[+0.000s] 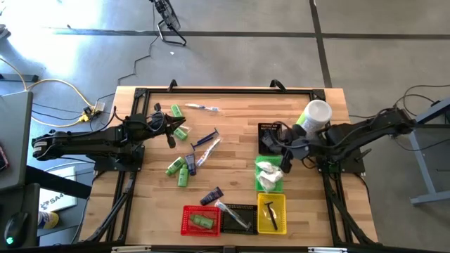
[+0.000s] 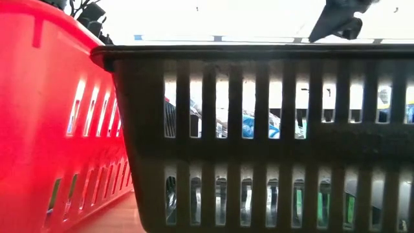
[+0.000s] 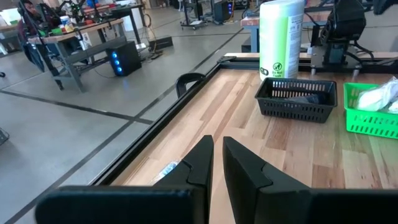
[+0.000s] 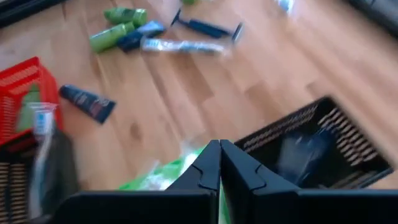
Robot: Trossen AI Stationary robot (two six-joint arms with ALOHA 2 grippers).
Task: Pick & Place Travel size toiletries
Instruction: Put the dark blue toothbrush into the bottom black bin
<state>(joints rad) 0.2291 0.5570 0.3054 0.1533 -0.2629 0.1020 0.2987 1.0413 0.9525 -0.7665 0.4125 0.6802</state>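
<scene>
2 grippers, right w/ fingers pressed together, left nearly so, neither holding anything. Left gripper [image 1: 171, 133] sits over the loose toiletries at table's left-centre, right by a green bottle [image 1: 180, 133]; risk: going down nearly closed it just shoves bottles aside, needs to spread 1st. Right gripper [image 1: 285, 163] hangs over the green basket [image 1: 278, 184], next to the black basket [image 1: 264, 144]; could clip a rim. More green bottles [image 1: 178, 169], a navy tube [image 1: 211, 196] & a toothbrush [image 1: 202, 107] lie unsorted. Left arm reaches in from left edge, right arm from right.
</scene>
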